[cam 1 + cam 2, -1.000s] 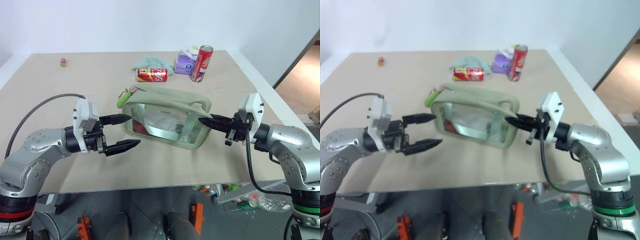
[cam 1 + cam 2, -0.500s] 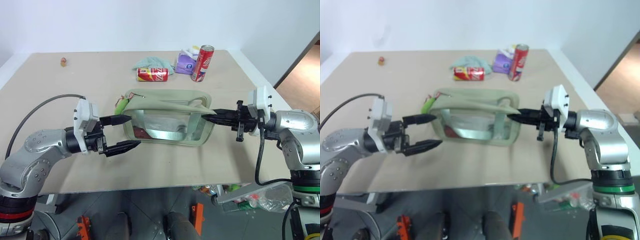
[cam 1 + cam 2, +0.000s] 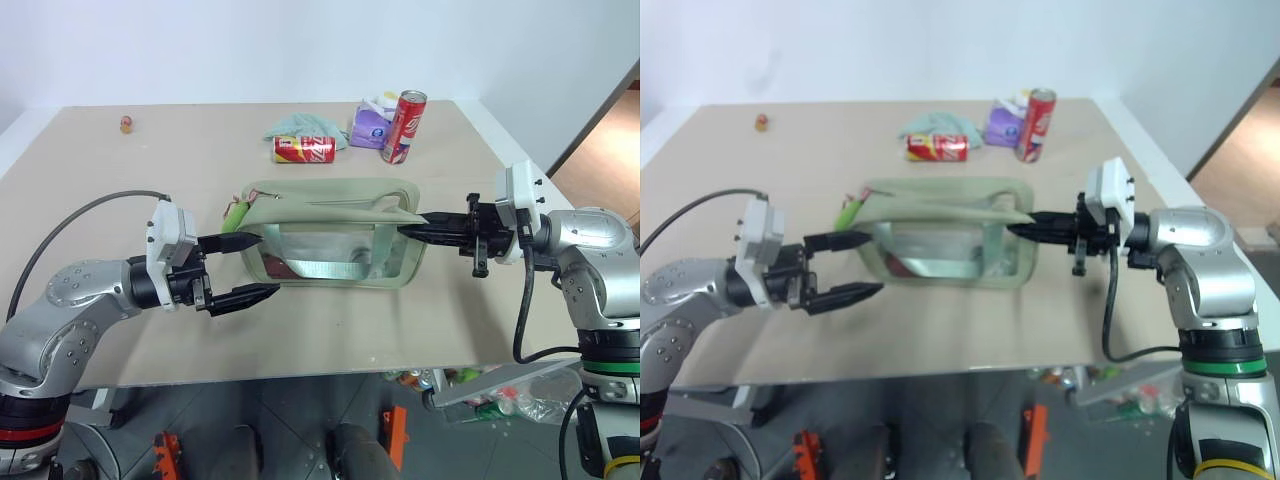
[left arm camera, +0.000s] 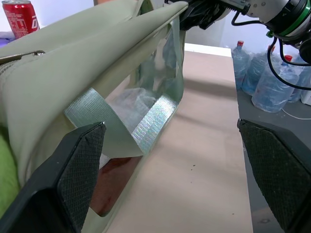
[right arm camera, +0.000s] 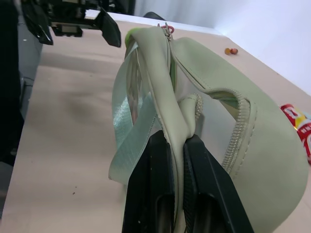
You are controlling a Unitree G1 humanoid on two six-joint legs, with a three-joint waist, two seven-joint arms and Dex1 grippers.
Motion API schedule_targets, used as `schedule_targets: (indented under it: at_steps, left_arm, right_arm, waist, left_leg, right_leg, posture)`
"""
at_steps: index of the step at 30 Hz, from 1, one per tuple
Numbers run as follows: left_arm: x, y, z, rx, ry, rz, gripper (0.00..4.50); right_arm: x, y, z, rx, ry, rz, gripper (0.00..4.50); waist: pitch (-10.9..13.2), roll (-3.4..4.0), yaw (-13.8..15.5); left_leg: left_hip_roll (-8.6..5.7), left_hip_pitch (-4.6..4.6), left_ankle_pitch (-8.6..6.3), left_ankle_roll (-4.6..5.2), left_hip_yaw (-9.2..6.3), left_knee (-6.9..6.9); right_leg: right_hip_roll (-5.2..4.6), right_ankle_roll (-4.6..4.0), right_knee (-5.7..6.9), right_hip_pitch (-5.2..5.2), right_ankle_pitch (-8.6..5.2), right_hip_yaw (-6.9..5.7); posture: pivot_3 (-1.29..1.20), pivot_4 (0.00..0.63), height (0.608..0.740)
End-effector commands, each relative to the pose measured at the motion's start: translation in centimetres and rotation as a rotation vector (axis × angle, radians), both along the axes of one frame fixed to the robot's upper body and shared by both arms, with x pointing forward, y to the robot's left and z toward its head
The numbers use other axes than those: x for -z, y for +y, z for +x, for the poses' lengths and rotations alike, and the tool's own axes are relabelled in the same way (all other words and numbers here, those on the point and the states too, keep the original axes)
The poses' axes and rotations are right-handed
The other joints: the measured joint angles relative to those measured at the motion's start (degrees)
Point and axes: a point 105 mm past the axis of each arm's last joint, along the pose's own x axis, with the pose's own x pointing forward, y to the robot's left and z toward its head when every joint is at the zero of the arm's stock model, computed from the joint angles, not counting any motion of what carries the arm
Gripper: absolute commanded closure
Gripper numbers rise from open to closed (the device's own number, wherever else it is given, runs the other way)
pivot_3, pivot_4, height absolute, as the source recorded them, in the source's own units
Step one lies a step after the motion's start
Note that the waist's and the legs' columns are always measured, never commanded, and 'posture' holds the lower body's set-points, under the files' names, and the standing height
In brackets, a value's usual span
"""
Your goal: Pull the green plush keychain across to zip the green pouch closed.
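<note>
**Zip closure: pouch held at one end, pull not yet gripped**

The small lime-green fuzzy sausage-shaped plush keychain (image 3: 234,213) hangs at the left end of the large boxy sage-green fabric pouch (image 3: 335,240), which lies near the middle of the flat beige desk (image 3: 120,200), closer to its front edge. The keychain sits at the start of its travel, and the right wrist view shows the toothed zipper track (image 5: 238,131) gaping in a curve along the top, so the zip is judged open over most of its length. Nothing of the pull is done; the whole stroke across to the right end remains

The pouch is soft matte cloth with stitched seams, a clear glossy plastic window on its near side and a pale green woven strap (image 4: 146,131) looped in front of it. Its top sags, so it will deform unless held taut

The right gripper (image 3: 412,231) is clamped tight on a fold of pouch fabric at the right end, anchoring it. The left gripper (image 3: 252,266) has its two black textured fingers spread wide, empty, just beside the keychain end and not touching the plush
</note>
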Motion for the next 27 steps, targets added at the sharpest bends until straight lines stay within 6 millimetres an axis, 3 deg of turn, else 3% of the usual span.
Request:
schedule_targets:
  at_steps: [1, 11, 15, 18, 23, 27]
  left_arm:
    - [-1.0, 0.1, -0.2, 0.003, -0.042, 0.009, 0.00]
    - [-1.1, 0.0, 0.0, 0.012, -0.047, 0.017, 0.00]
    - [-1.4, -0.1, -0.1, 0.013, -0.043, 0.000, 0.00]
    - [-2.7, 0.1, -0.3, 0.011, -0.016, -0.066, 0.00]
    - [-5.6, 2.4, 0.2, -0.085, -0.019, -0.138, 0.00]
    - [-6.0, 4.9, 1.2, -0.203, -0.066, -0.093, 0.00]
  right_arm:
    - [-2.6, 0.8, -0.8, -0.054, -0.082, 0.032, 4.44]
    - [-1.0, 0.0, -0.1, -0.043, -0.071, -0.025, 4.44]
    - [1.3, -0.4, -0.1, -0.044, -0.041, -0.062, 4.44]
    - [2.3, -0.6, 0.1, -0.033, -0.047, -0.081, 4.44]
    - [2.6, -0.8, 0.5, -0.015, -0.070, -0.075, 4.44]
    - [2.5, -0.6, 0.6, -0.021, -0.072, -0.069, 4.44]
  waist:
    - [0.00, 0.00, -0.01]
    - [0.00, 0.00, 0.03]
    - [0.00, -0.01, 0.06]
    - [0.00, -0.01, -0.10]
    - [0.00, 0.00, -0.25]
    - [-0.01, 0.00, -0.22]
  left_leg:
    - [0.00, 0.00, 0.00, 0.00, 0.01, 0.00]
    - [0.00, 0.00, 0.00, 0.00, 0.00, 0.01]
    - [0.00, 0.01, 0.00, 0.00, -0.03, 0.01]
    - [0.00, 0.02, 0.00, 0.00, 0.01, 0.02]
    - [0.12, 0.18, 0.01, 0.01, -0.02, 0.02]
    - [0.14, 0.26, 0.02, 0.01, -0.04, 0.01]
  right_leg:
    - [0.00, 0.00, 0.00, -0.01, 0.00, 0.01]
    - [0.00, -0.01, 0.00, 0.00, 0.01, 0.00]
    - [0.01, -0.01, 0.00, 0.01, 0.01, -0.02]
    - [0.00, 0.00, 0.00, 0.02, 0.01, 0.00]
    - [0.18, -0.11, 0.08, 0.06, 0.10, 0.02]
    - [0.23, -0.16, 0.11, 0.11, 0.10, 0.02]
  posture:
    - [0.00, 0.150, 0.740]
    - [0.00, 0.150, 0.740]
    - [0.00, 0.150, 0.740]
    - [0.00, 0.150, 0.740]
    - [0.00, 0.150, 0.740]
    - [0.00, 0.150, 0.740]
